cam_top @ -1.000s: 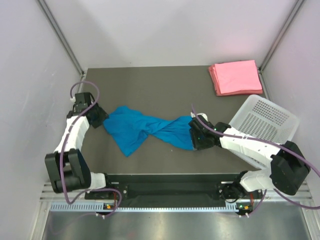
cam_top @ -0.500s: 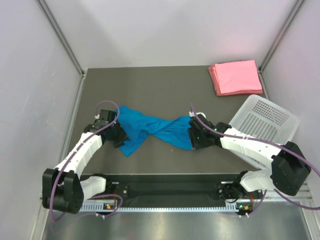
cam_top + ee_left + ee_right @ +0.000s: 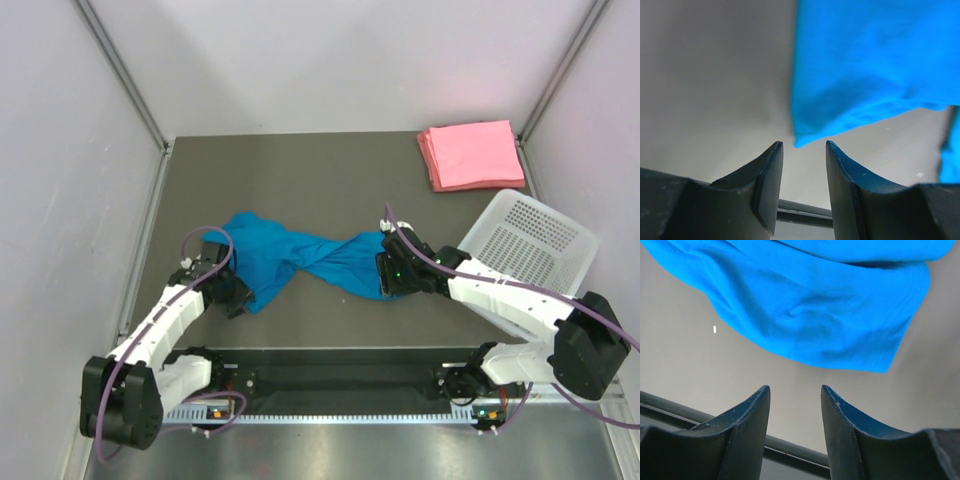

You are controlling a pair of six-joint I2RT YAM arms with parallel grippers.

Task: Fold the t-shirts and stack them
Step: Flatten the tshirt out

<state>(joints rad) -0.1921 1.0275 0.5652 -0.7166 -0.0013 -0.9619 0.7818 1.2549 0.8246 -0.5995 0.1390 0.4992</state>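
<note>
Pink t-shirts [image 3: 470,155] lie stacked at the far corner of the worktop [image 3: 300,180]; the twisted blue t-shirt [image 3: 300,258] awaits folding between left pincer [image 3: 802,150] and right pincer [image 3: 795,392], both spread, empty.

**benchrat:** what's the enclosure made of?

**yam_fan:** plain white panels: back wall [image 3: 340,60], left wall [image 3: 55,220], right wall [image 3: 600,150]. There's a grey metal left strut [image 3: 118,70] and right strut [image 3: 564,65] running up the back corners.

**benchrat:** and the work surface?

**yam_fan:** dark grey matte tabletop [image 3: 320,175] mid-frame, with a silver slotted rail [image 3: 340,413] along its near edge and a brushed metal sheet [image 3: 350,452] across the bottom. Light's soft and even.
</note>
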